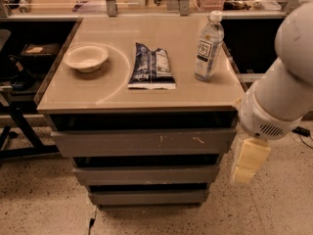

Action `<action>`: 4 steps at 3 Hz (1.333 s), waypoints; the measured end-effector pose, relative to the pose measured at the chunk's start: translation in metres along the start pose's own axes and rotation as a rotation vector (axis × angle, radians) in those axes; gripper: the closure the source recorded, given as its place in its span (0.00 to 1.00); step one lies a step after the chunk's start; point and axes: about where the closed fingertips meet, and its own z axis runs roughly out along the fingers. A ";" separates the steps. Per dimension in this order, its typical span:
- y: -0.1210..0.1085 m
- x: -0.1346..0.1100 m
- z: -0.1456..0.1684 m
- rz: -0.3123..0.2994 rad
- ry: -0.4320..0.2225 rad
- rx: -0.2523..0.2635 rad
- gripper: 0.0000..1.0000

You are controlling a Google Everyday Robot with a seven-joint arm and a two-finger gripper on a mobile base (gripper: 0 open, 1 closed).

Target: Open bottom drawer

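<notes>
The bottom drawer (149, 197) is the lowest and narrowest of three grey handleless fronts on the cabinet; its plain front sits flush, shut. Above it are the middle drawer front (145, 175) and the wide top front with white scratch marks (144, 143). My gripper (247, 163), cream coloured, hangs below the white arm (286, 89) just off the cabinet's right side, level with the middle and top drawers. It touches nothing.
On the cabinet top (112, 89) lie a cream bowl (85, 58), a dark blue snack bag (152, 66) and a clear water bottle (209, 45). Dark shelving stands at the left (22, 72) and right rear. Speckled floor (44, 204) surrounds the cabinet.
</notes>
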 end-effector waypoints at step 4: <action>0.054 -0.008 0.112 0.105 -0.043 -0.172 0.00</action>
